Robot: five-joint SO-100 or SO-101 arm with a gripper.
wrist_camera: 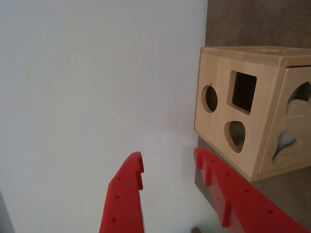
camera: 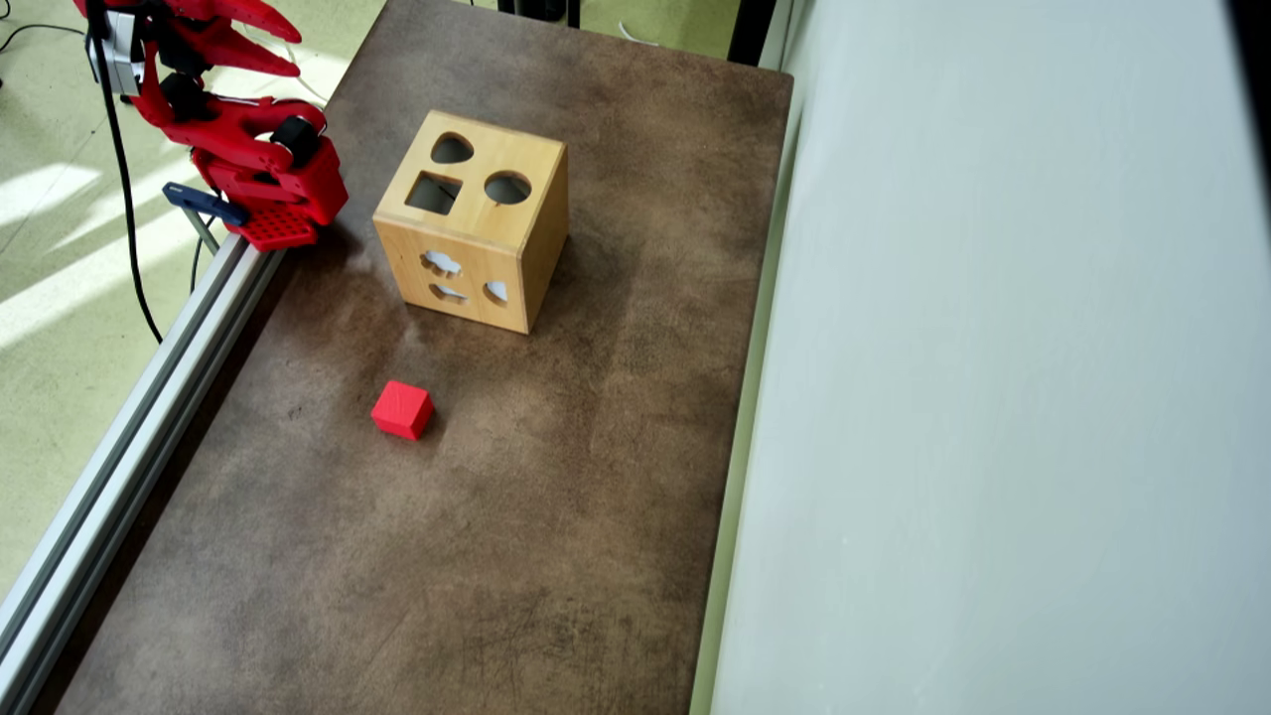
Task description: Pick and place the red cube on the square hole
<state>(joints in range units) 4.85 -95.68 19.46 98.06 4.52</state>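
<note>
Red cube (camera: 402,410) sits alone on the brown tabletop (camera: 556,516) in the overhead view, below the wooden shape-sorter box (camera: 475,223) and well apart from it, nothing touching it. The box's top face carries a square hole (camera: 434,193), a round hole (camera: 507,188) and a rounded teardrop-like hole (camera: 452,150); its near side shows further cutouts. The red arm (camera: 248,159) is folded at the table's upper left corner, beside an aluminium rail (camera: 149,387), far from the cube. In the wrist view the gripper (wrist_camera: 167,162) has its two red fingers (wrist_camera: 127,189) spread apart with only empty space between them, aimed toward a pale wall (wrist_camera: 97,87). The box lies to the right there, its square hole (wrist_camera: 243,91) facing the camera
</note>
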